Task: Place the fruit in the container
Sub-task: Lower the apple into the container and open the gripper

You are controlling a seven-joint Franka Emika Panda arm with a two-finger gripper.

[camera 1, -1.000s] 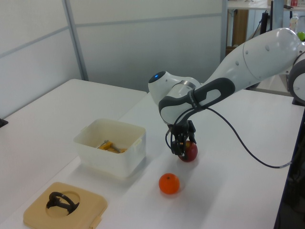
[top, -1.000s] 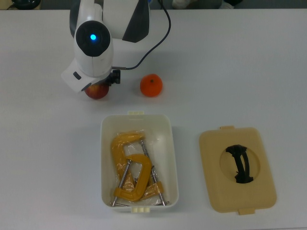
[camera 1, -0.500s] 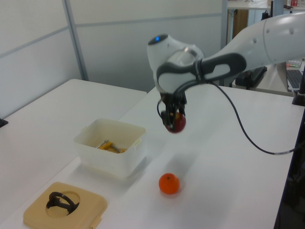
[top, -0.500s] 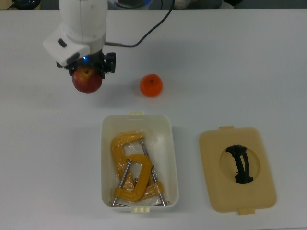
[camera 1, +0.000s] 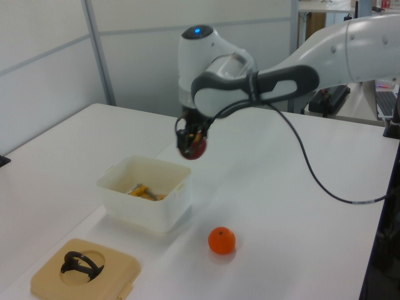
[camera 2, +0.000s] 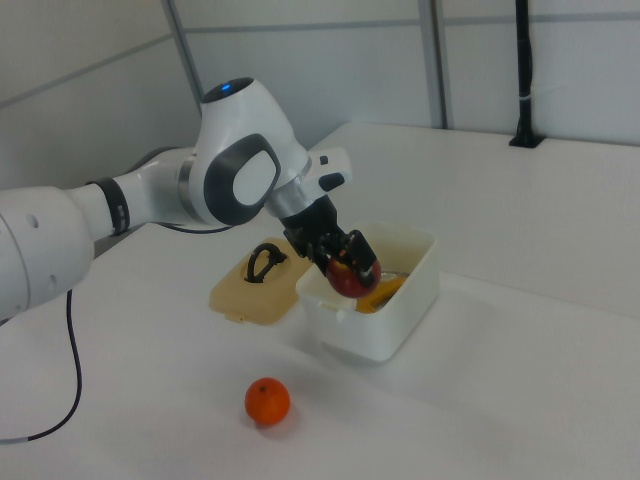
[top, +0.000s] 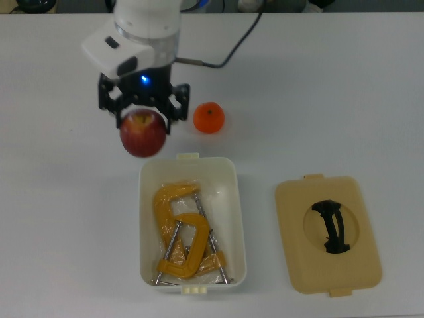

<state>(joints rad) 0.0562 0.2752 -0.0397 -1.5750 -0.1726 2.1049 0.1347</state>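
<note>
Apple (top: pixel 142 132) hangs clenched in the jaws above the table, beside the container (top: pixel 147 173) in the top view.

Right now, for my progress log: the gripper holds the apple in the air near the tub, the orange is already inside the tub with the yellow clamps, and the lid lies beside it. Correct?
Not quite. The orange is not in the tub; the top view shows it on the table outside. The rest holds: the gripper holds the apple aloft near the tub, the yellow clamps are inside, and the lid lies beside it.
</note>
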